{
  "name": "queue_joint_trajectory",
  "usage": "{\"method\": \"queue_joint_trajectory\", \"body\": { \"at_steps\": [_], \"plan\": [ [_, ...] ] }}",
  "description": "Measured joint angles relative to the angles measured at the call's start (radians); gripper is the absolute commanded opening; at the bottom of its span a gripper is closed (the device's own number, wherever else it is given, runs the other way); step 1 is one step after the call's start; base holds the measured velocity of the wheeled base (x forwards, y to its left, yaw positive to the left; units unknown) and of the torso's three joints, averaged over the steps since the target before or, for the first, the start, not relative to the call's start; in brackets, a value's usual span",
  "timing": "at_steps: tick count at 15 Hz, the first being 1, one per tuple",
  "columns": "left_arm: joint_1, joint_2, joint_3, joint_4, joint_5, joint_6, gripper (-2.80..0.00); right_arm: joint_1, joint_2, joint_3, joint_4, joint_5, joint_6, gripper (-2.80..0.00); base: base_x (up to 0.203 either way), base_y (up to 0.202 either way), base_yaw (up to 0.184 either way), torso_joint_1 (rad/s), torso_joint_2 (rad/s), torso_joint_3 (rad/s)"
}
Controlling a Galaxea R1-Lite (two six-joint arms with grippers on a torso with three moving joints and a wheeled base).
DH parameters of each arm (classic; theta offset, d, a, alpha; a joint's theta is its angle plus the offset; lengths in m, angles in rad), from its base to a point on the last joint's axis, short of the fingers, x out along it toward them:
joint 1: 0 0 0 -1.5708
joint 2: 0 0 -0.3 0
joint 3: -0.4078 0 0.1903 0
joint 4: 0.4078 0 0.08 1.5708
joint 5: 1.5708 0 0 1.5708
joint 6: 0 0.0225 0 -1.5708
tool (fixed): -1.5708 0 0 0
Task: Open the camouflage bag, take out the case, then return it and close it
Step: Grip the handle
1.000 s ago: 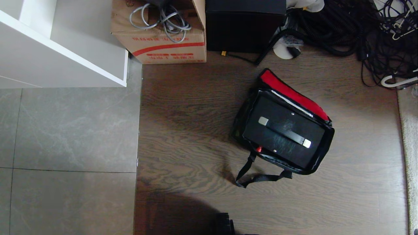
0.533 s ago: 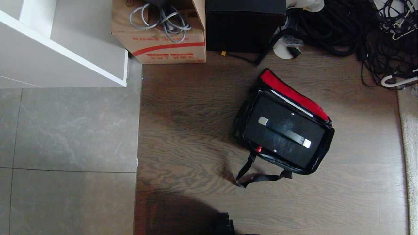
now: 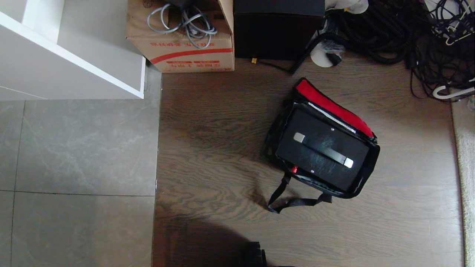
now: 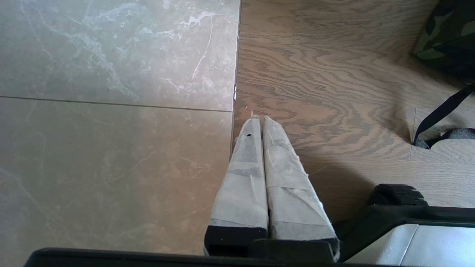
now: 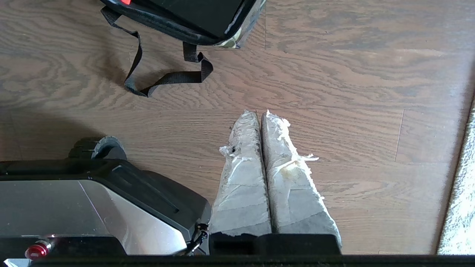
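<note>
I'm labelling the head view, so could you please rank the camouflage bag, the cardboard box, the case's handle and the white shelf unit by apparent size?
1. white shelf unit, cropped by the frame
2. camouflage bag
3. cardboard box, close to the bag and partly cropped, so unsure
4. case's handle

You have the camouflage bag [image 3: 365, 168] standing open on the wooden floor, its lid [image 3: 332, 105] flipped back so the red lining faces up. The case [image 3: 322, 148] lies flat inside it, black, its bar handle [image 3: 322, 150] with silver ends running diagonally across the top and a small red knob [image 3: 294, 170] showing at the near edge. A black strap [image 3: 287, 198] trails loose on the floor from the bag's near side. Relative to the right gripper [image 5: 259, 113], the bag sits well ahead and off to its left, apart from it; only the bag's near end, with part of the case, and the strap show there
</note>
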Motion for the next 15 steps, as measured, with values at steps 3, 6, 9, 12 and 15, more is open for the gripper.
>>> {"method": "queue_joint_trajectory", "body": {
  "at_steps": [3, 6, 9, 12, 15],
  "plan": [
    [0.0, 0.0, 0.0, 0.0, 0.0, 0.0, -2.8, 0.0, -0.002, 0.0, -0.001, 0.0, 0.0, -2.8, 0.0, 0.0, 0.0, 0.0, 0.0, 0.0],
    [0.0, 0.0, 0.0, 0.0, 0.0, 0.0, -2.8, 0.0, 0.008, 0.0, -0.001, 0.0, 0.0, -2.8, 0.0, 0.0, 0.0, 0.0, 0.0, 0.0],
    [0.0, 0.0, 0.0, 0.0, 0.0, 0.0, -2.8, 0.002, 0.047, 0.0, -0.002, 0.0, -0.001, -2.8, 0.0, 0.0, 0.0, 0.0, 0.0, 0.0],
    [0.0, 0.0, 0.0, 0.0, 0.0, 0.0, -2.8, 0.013, 0.055, 0.0, -0.002, 0.0, 0.0, -2.8, 0.0, 0.0, 0.0, 0.0, 0.0, 0.0],
    [0.0, 0.0, -0.001, 0.0, 0.0, 0.0, -2.8, 0.026, 0.065, 0.0, -0.002, 0.0, 0.0, -2.8, 0.0, 0.0, 0.0, 0.0, 0.0, 0.0]
  ]
}}
